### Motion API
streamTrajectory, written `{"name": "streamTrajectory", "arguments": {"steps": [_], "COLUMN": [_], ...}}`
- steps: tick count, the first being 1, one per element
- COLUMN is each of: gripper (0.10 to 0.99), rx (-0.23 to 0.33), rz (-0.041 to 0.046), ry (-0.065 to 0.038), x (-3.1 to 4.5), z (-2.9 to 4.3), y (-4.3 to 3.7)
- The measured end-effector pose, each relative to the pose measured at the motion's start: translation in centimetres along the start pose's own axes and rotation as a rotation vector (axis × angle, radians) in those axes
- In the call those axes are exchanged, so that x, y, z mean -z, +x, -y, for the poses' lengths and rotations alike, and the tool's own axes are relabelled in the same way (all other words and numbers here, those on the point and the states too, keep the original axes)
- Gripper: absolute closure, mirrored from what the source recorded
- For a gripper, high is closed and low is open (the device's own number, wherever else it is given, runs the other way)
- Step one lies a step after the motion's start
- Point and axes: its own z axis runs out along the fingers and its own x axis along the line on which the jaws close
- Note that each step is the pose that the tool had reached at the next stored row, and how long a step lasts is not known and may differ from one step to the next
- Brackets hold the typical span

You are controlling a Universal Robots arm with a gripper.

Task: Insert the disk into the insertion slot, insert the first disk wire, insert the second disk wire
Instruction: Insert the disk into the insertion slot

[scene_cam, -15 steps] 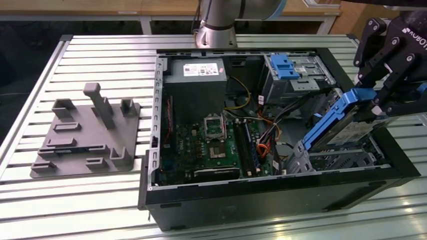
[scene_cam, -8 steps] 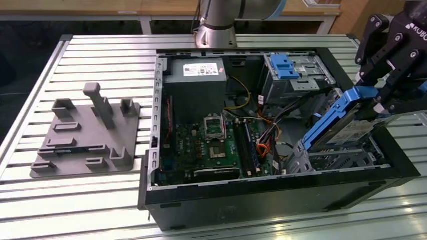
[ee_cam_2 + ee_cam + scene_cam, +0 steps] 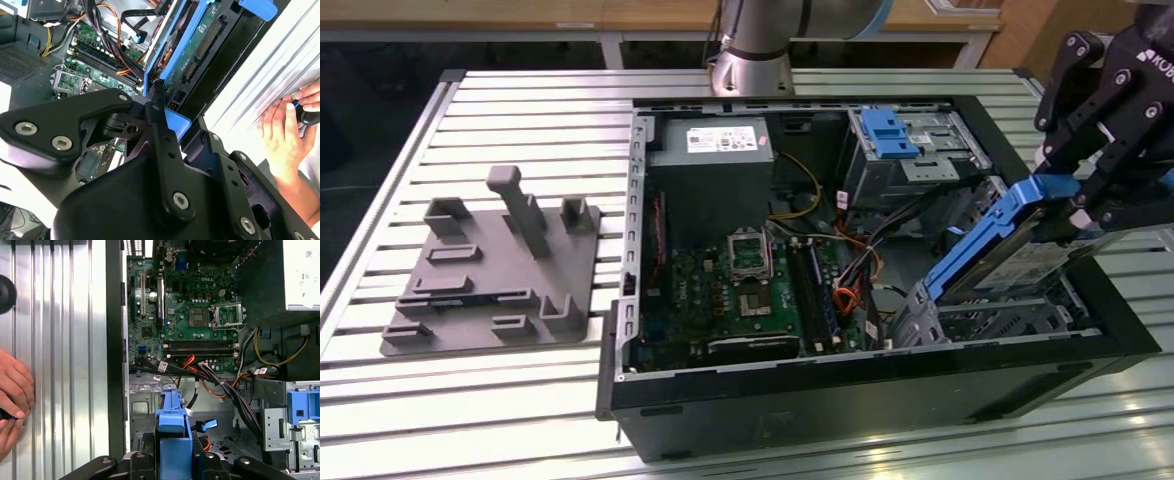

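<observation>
The black multi-link gripper point(image 3: 1070, 200) was clenched on the disk point(image 3: 1014, 250), a flat rectangular silver-grey hard drive framed by a bright blue plastic carrier, with its fingers point(image 3: 159, 125) pinching the carrier's upper end. In the exterior view the disk hung steeply tilted over the open black computer case point(image 3: 854, 400). Its long axis ran from a low end nearer the case's middle up to the held end at the exterior view's right, and one broad silver face was turned toward the camera (the second wrist view showed a green circuit board framed by the blue rails). The low end pointed down at the insertion slot point(image 3: 1007, 318), a small silver perforated sheet-metal cage in the case's near corner at the exterior view's right. The disk was not seated in it, and whether the two touched could not be told. Farther back in the case stood a taller grey metal cage point(image 3: 907, 135) with a blue latch. A bundle of orange, red and black wires point(image 3: 854, 275) lay between the cages and the green motherboard point(image 3: 747, 290). A grey moulded fixture plate point(image 3: 487, 275) lay well apart from the case on the slatted metal table point(image 3: 520, 100), at the exterior view's left. In the first wrist view a person's hand point(image 3: 12, 390) rested on the table beside the case.
</observation>
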Motion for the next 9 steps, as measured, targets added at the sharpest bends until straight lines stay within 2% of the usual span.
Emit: {"name": "streamTrajectory", "arguments": {"steps": [9], "gripper": [0.722], "rx": [-0.002], "rz": [-0.0005], "ry": [0.0], "x": [-0.6], "z": [0.12], "y": [0.05]}}
